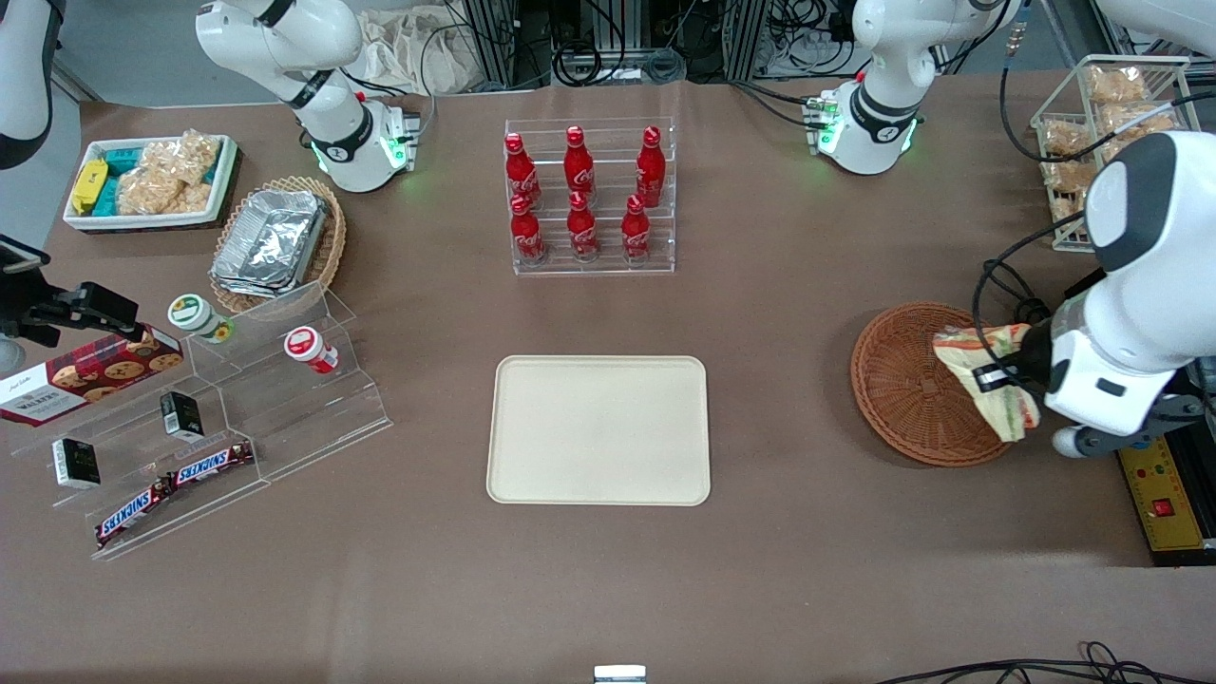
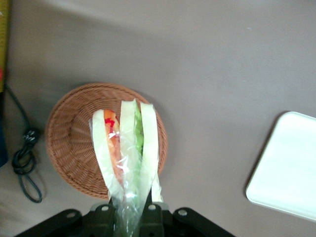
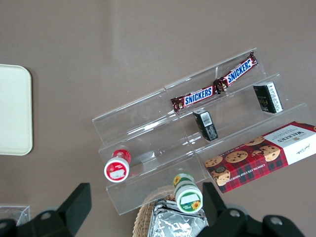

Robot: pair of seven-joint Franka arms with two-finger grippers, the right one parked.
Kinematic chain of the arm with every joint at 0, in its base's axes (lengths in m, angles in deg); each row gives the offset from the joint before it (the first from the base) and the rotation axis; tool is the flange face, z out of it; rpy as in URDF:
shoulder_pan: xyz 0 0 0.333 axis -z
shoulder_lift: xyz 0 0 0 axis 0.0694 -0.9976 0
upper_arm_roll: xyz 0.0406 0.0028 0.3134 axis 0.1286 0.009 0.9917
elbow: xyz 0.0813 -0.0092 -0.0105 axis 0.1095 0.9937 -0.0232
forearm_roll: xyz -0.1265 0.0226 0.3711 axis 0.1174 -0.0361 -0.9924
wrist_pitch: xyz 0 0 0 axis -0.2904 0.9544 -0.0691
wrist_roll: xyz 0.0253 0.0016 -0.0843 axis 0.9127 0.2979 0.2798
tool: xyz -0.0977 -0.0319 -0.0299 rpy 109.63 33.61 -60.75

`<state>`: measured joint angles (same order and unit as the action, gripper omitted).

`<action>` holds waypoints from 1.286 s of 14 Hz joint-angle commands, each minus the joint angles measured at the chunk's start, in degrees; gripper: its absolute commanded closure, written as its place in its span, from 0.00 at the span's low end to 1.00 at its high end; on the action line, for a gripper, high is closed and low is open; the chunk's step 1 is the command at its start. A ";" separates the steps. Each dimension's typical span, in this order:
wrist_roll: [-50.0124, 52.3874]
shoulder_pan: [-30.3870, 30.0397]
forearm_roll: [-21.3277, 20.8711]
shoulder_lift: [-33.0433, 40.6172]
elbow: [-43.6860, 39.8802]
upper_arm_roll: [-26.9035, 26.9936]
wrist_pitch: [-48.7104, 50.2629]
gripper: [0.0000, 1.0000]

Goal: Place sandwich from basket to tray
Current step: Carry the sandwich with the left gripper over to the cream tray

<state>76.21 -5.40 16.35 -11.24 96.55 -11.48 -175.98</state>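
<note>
— Sandwich (image 1: 988,380) first: where is it?

— Above the reddish-brown basket (image 1: 907,385), over the rim on the working arm's end of the table. From the wrist camera the sandwich (image 2: 129,153) hangs clear of the basket (image 2: 74,148), its pale bread slices and its orange, red and green filling fanned out inside the clear wrap.

— And the gripper?

— The gripper (image 1: 997,378) is closed on one end of the wedge, its fingers pinching wrap and bread; in the wrist view the gripper (image 2: 132,210) clamps the wrapped tip.

— Where is the tray?

— The cream tray (image 1: 598,429) lies flat mid-table, well apart from the basket toward the parked arm's end, nearer the front camera than the rack of red bottles (image 1: 581,195). Two rounded corners of the tray (image 2: 286,173) show from the wrist.
</note>
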 commanded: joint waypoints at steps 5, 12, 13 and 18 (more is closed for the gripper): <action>-1.39 13.84 -1.45 -13.41 -1.47 -4.53 -12.45 1.00; 6.09 27.91 -8.93 -26.96 -3.40 2.05 -30.82 1.00; 6.09 28.45 -8.84 -28.62 -3.84 2.41 -32.58 1.00; 6.79 29.42 -8.57 -31.89 -5.25 2.41 -33.57 0.38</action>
<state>81.43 22.93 8.42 -42.31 93.68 -9.68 -210.36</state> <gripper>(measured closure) 0.828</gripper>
